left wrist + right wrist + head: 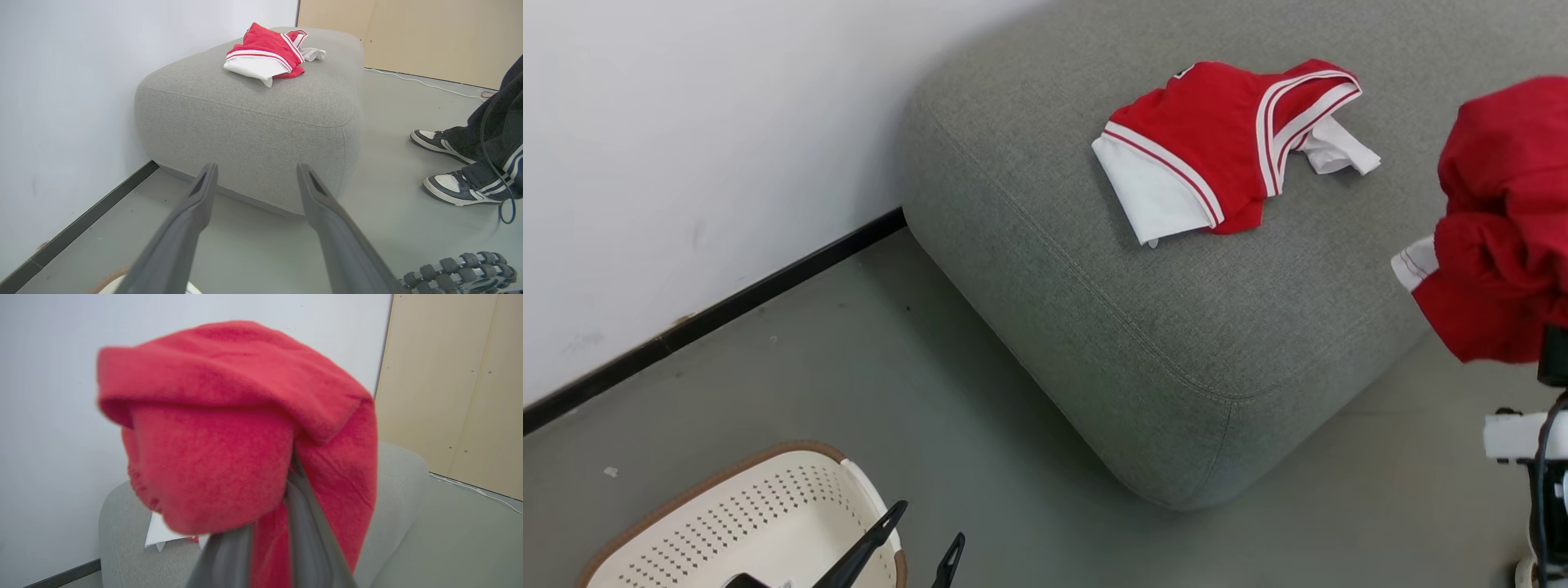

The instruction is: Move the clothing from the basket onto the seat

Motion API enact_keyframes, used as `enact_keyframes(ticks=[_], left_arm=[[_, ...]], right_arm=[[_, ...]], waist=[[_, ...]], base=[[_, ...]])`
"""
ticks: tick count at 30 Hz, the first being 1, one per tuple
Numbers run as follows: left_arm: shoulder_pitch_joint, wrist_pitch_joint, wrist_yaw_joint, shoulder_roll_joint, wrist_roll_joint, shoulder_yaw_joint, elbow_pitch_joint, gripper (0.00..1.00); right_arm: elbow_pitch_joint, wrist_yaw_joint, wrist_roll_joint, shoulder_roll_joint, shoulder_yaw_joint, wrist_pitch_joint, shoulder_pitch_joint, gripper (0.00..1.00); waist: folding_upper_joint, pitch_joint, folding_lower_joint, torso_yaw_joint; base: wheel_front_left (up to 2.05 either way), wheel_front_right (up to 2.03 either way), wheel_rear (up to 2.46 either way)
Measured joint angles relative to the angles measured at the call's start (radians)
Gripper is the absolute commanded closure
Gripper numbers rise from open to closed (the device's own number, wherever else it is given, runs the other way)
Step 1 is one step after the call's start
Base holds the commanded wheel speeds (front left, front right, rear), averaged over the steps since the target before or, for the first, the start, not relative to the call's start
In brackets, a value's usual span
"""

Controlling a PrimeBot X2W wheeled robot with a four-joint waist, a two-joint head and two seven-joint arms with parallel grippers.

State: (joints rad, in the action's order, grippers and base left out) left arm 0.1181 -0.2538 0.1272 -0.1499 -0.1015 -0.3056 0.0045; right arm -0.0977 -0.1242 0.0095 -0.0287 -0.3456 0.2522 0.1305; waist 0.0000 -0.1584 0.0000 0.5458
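Note:
A red top with white panels (1225, 147) lies crumpled on the grey seat (1111, 327), toward its far side. A second red garment with a white hem (1503, 220) hangs in the air off the seat's right side. In the right wrist view this red garment (229, 437) drapes over my right gripper (269, 506), which is shut on it, and the cloth hides the fingertips. My left gripper (929, 527) is open and holds nothing, just above the cream basket (743, 523) at the lower left. In the left wrist view its fingers (204, 204) point at the seat (253, 118) and the top (265, 51).
The seat stands against a white wall with a black baseboard (727, 306). A person's two shoes (453, 185) stand on the grey floor right of the seat, near a white cable (425, 83). A beige panel (453, 388) closes off the far side.

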Motion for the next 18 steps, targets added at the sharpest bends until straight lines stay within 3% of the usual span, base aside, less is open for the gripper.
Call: enact_keyframes(ticks=[11,18], left_arm=[[0.059,0.0,0.0,-0.069,0.016,0.016,-0.039,0.0],[0.104,0.0,0.0,-0.104,0.014,0.078,-0.07,0.0]], right_arm=[[0.081,0.0,-0.008,-0.003,0.011,-0.005,0.121,1.0],[0.134,0.0,-0.01,-0.015,0.031,-0.025,0.235,1.0]], waist=[[0.0,-0.062,0.0,0.005],[0.0,-0.112,0.0,0.005]], base=[[0.0,0.0,0.0],[0.0,0.0,0.0]])
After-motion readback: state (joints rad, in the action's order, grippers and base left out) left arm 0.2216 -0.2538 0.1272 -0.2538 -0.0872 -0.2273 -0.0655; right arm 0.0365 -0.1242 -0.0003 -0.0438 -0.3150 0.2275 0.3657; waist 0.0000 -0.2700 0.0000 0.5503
